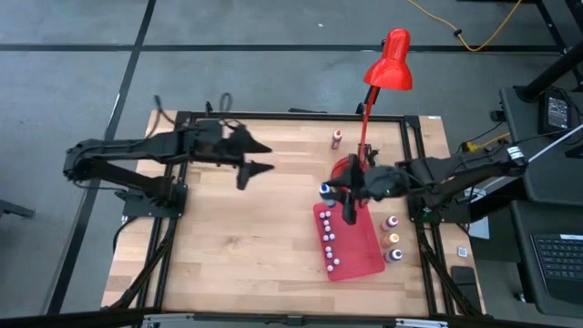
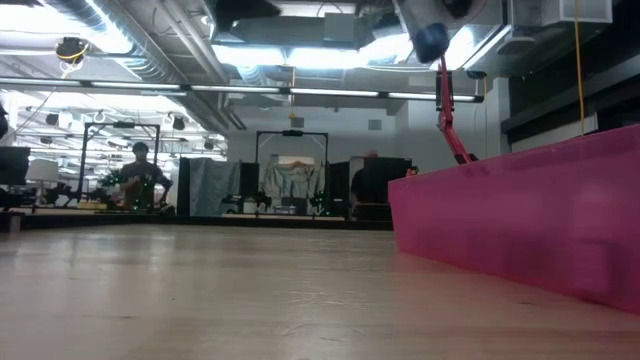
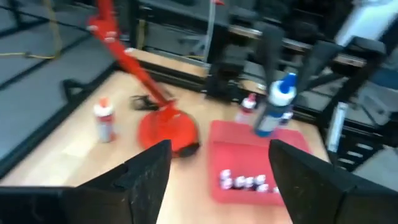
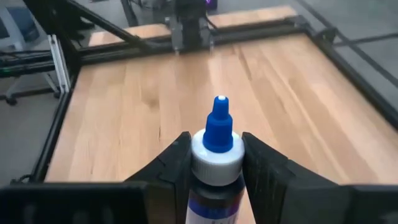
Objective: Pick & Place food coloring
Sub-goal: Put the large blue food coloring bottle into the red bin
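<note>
Where the lamp base [image 1: 344,168] crowds (closely), right hand [image 4: 214,163] clamps blue bottle [image 4: 216,162].

Two matte black jointed arms, each ending in a hand (left hand [image 1: 258,157], right hand [image 1: 350,215]) with two flat, tapering dark fingers [image 4: 169,163].

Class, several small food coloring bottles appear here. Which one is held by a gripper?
The blue-tipped bottle, clamped in the right gripper above the red mat; the other bottles stand on the mat or table.
</note>
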